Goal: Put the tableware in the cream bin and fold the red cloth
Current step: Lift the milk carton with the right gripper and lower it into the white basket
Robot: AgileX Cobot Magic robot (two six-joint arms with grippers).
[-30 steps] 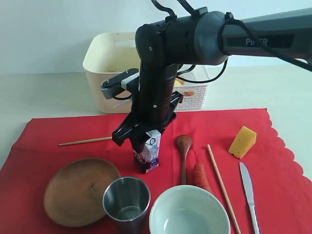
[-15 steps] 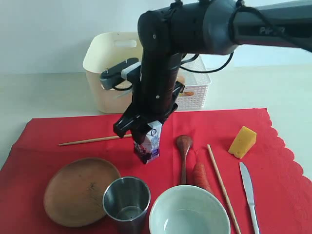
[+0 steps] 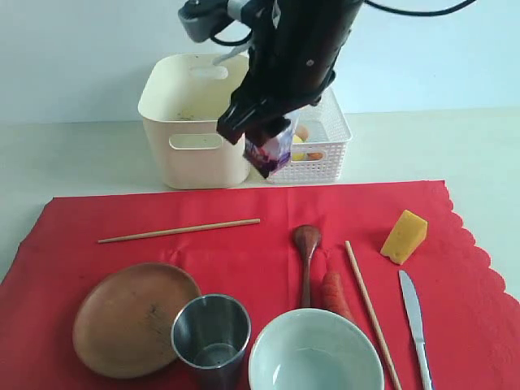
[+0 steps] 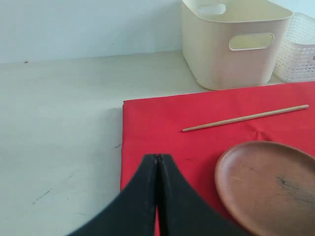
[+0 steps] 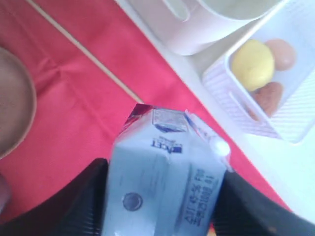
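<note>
My right gripper (image 3: 264,134) is shut on a small milk carton (image 3: 272,153), high above the red cloth, in front of the cream bin (image 3: 175,114) and a white basket (image 3: 329,158); the carton (image 5: 165,167) fills the jaws. On the red cloth (image 3: 244,248) lie a wooden plate (image 3: 134,317), steel cup (image 3: 211,333), pale bowl (image 3: 315,361), dark spoon (image 3: 306,252), two chopsticks (image 3: 179,231) (image 3: 370,313) and a knife (image 3: 414,317). My left gripper (image 4: 157,160) is shut and empty over the cloth's corner (image 4: 157,128), near the plate (image 4: 270,187). It does not show in the exterior view.
A cheese wedge (image 3: 404,236) and an orange carrot-like piece (image 3: 335,294) lie on the cloth. The basket (image 5: 290,113) holds a lemon (image 5: 252,64) and an egg (image 5: 281,53). The right arm (image 3: 301,41) hangs in front of the bin and basket.
My right gripper has lifted the milk carton off the cloth and carried it up and back toward the basket. The left gripper stays shut.
</note>
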